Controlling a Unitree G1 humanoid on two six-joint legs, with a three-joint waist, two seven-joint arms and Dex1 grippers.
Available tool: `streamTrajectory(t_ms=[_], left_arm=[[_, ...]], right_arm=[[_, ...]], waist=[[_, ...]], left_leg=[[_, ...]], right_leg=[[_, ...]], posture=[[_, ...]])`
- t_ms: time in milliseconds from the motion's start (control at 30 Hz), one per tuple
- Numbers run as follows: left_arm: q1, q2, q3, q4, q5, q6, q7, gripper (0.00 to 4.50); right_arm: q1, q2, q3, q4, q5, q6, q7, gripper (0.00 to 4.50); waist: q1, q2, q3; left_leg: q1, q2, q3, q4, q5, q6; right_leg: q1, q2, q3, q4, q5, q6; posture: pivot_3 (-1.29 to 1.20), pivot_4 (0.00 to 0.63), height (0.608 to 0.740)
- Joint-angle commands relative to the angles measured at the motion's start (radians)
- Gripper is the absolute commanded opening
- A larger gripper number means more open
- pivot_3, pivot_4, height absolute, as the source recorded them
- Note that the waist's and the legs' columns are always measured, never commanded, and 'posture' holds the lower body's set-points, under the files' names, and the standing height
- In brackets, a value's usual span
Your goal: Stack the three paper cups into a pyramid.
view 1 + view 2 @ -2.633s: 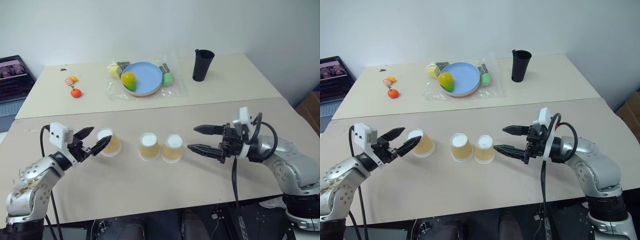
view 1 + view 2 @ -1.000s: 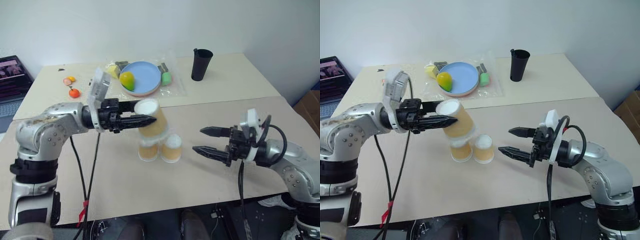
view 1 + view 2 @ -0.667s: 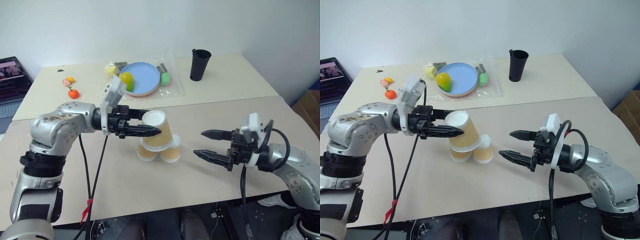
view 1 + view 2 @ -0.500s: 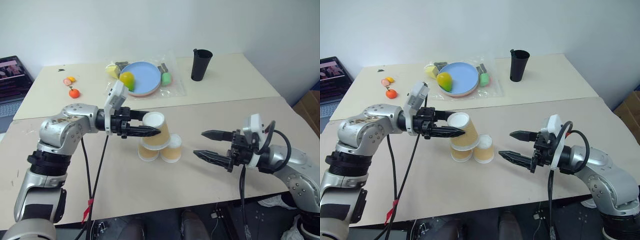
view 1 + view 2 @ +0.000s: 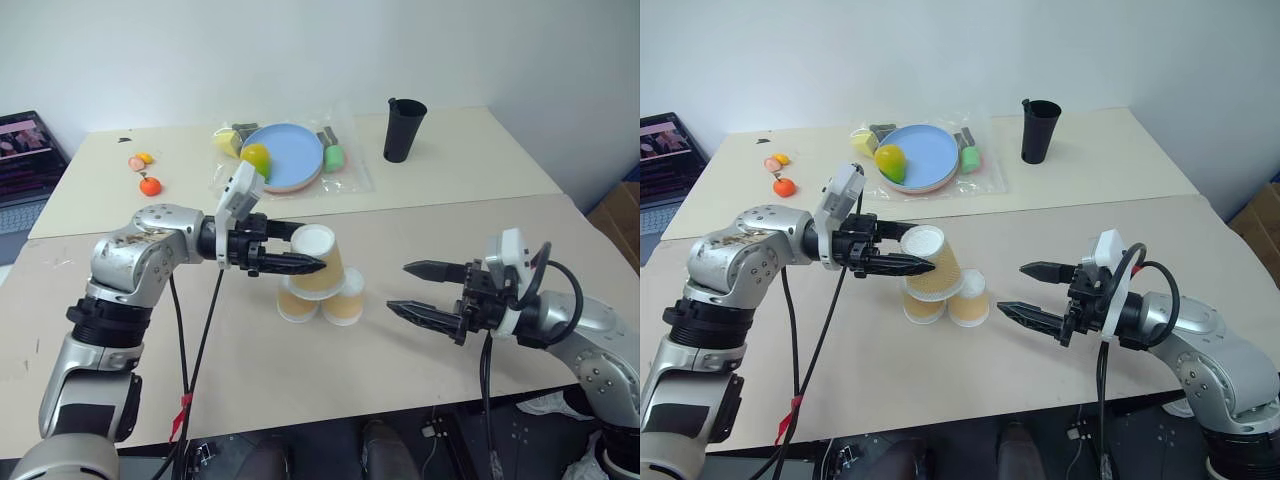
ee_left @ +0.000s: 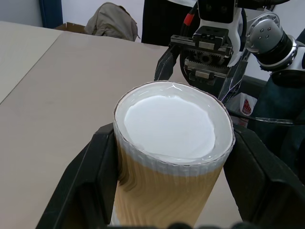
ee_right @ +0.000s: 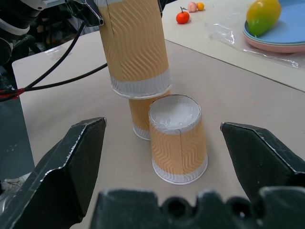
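The left hand [image 5: 300, 262] is pinching the third paper cup [image 5: 318, 262] by its ribbed tan wall, holding it upside down and slightly tilted over the two base cups [image 5: 320, 302], which are standing inverted side by side on the tabletop [image 5: 300, 380]. The right hand [image 5: 425, 291] is waiting at their 3 o'clock, fingers spread and holding nothing. These cups are probably very light, thin-walled and easy to crush or tip, so a gentle mid-wall grip looks best, with the wide rim bridging both white bases.
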State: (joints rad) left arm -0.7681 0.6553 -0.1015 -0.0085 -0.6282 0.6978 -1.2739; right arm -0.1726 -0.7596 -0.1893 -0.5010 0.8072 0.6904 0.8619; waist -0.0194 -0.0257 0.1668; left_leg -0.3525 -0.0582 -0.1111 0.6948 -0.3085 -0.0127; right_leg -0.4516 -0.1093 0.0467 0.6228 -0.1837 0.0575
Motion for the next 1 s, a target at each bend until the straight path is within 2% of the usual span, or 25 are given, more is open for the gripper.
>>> streamTrajectory(t_ms=[33,767,833,900,933,1000], left_arm=[[-0.012,-0.004,0.019,-0.016,0.010,-0.036,-0.004,2.75],[0.025,-0.058,0.024,-0.010,0.071,-0.111,0.040,2.75],[0.025,-0.064,0.032,-0.009,0.063,-0.106,0.045,3.63],[0.023,-0.071,0.034,-0.009,0.070,-0.108,0.062,4.01],[0.023,-0.072,0.034,-0.010,0.073,-0.109,0.066,4.42],[0.027,-0.074,0.030,-0.015,0.087,-0.121,0.079,4.47]], right_arm=[[-0.007,-0.009,-0.030,-0.024,0.016,-0.010,-0.003,4.50],[-0.005,-0.011,-0.032,-0.022,0.021,-0.001,-0.005,4.50],[-0.007,-0.013,-0.032,-0.021,0.022,0.001,-0.006,4.50],[-0.007,-0.013,-0.033,-0.022,0.024,0.002,-0.005,4.50],[-0.005,-0.013,-0.034,-0.023,0.025,0.002,-0.005,4.50],[-0.005,-0.014,-0.034,-0.022,0.024,0.002,-0.004,4.50]], waist=[[0.001,0.000,0.000],[0.002,0.000,0.000],[0.002,0.000,0.000],[0.003,0.000,0.000],[0.003,0.000,0.000],[0.002,0.000,0.000]], left_leg=[[0.000,0.000,0.000,0.000,0.000,0.000],[0.000,0.000,0.000,0.000,0.000,0.000],[0.000,0.000,0.000,0.000,0.000,0.000],[0.000,0.000,0.000,0.000,0.000,0.000],[0.000,0.000,0.000,0.000,0.000,0.000],[0.000,0.000,0.000,0.000,0.000,0.000]], right_leg=[[0.000,0.000,0.000,0.000,0.000,0.000],[0.000,0.000,0.000,0.000,0.000,0.000],[0.000,0.000,0.000,0.000,0.000,0.000],[0.000,0.000,0.000,0.000,0.000,0.000],[0.000,0.000,0.000,0.000,0.000,0.000],[0.000,0.000,0.000,0.000,0.000,0.000]], posture=[[0.00,0.150,0.735],[0.00,0.150,0.735],[0.00,0.150,0.735],[0.00,0.150,0.735],[0.00,0.150,0.735],[0.00,0.150,0.735]])
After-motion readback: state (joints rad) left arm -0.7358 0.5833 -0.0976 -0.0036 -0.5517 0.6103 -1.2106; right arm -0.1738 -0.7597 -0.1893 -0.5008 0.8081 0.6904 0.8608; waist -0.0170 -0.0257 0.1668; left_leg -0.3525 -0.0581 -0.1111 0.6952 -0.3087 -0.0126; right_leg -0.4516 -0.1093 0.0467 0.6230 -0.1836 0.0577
